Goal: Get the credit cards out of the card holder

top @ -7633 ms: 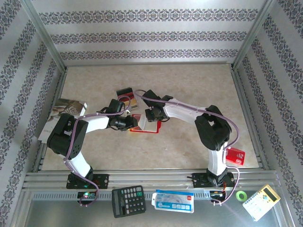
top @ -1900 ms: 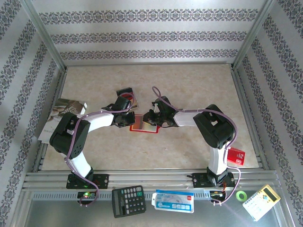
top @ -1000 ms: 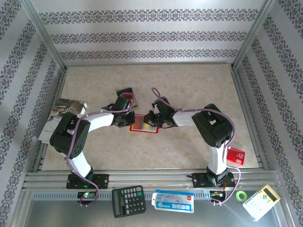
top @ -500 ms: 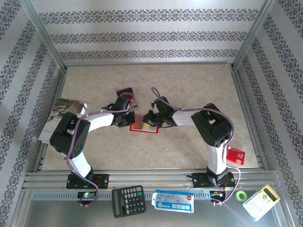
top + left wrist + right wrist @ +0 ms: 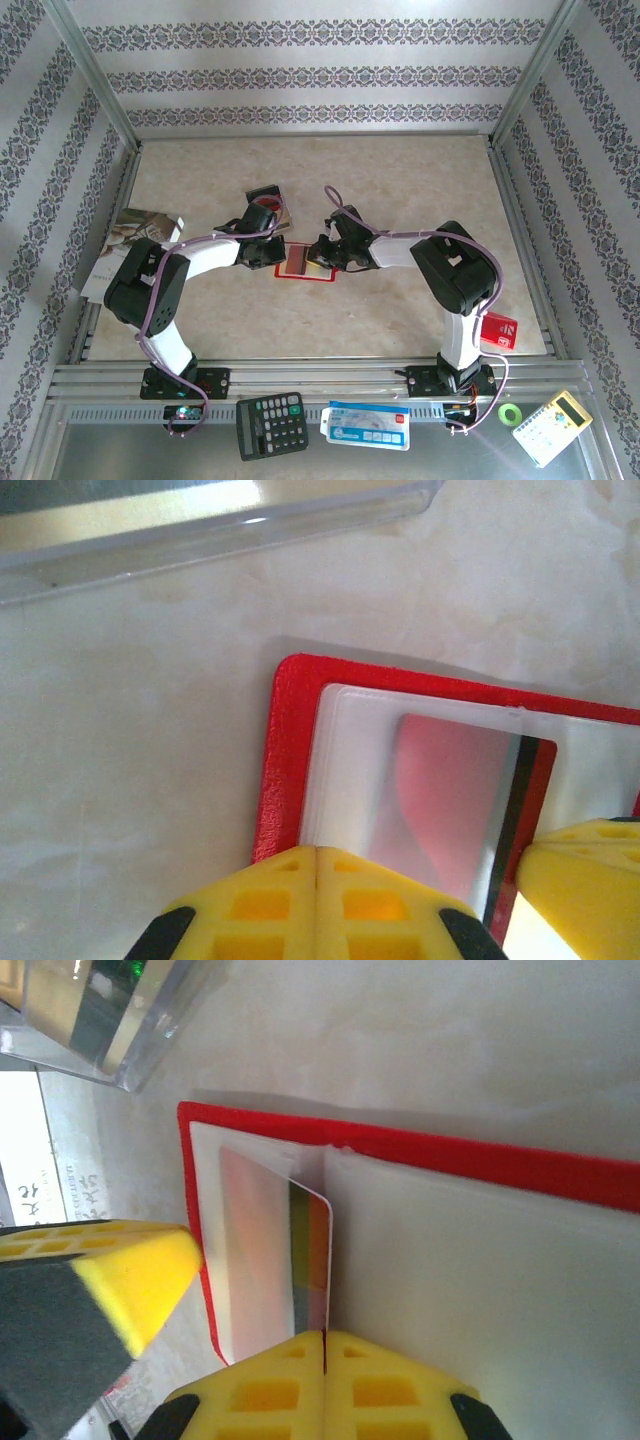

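Right claw (image 5: 325, 1338) shut on the thin red plastic card (image 5: 265, 1240), I judged a slow level pull from the red folding holder (image 5: 450, 1155) best.

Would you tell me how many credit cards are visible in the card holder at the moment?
1: a red card with a dark stripe, partly in a whitish pocket of the open card holder. Others may be hidden beneath it.

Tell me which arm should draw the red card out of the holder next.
Right. The right end effector is shut, apparently pinching the red card; the left end effector is shut at the rim of the card holder.
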Robot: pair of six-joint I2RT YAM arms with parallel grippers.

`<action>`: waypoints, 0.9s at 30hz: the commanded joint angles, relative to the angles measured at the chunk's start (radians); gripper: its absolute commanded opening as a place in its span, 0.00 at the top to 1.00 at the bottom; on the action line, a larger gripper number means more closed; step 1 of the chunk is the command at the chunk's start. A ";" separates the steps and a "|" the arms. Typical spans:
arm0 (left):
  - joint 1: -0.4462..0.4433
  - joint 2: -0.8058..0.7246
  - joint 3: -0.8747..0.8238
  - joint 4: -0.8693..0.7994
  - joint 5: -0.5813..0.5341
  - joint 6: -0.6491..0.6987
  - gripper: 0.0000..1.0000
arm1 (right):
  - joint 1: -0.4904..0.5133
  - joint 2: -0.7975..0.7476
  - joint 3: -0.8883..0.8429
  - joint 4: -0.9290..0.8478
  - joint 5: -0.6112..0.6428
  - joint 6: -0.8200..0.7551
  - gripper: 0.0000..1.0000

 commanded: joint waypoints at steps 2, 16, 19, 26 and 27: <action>0.000 -0.067 -0.009 -0.015 0.020 0.011 0.95 | -0.010 -0.022 -0.021 -0.028 0.010 -0.025 0.96; -0.007 0.003 0.006 0.062 0.111 -0.012 0.94 | -0.018 -0.006 0.009 -0.024 0.000 -0.022 0.93; -0.009 0.034 0.012 0.034 0.108 -0.015 0.95 | -0.018 -0.001 0.010 -0.016 -0.010 -0.021 0.88; -0.009 0.026 -0.048 0.032 0.065 -0.021 0.95 | -0.018 0.024 0.008 -0.003 -0.012 -0.007 0.80; -0.009 0.025 -0.048 0.019 0.055 -0.014 0.95 | -0.018 0.030 0.011 -0.001 -0.015 -0.003 0.80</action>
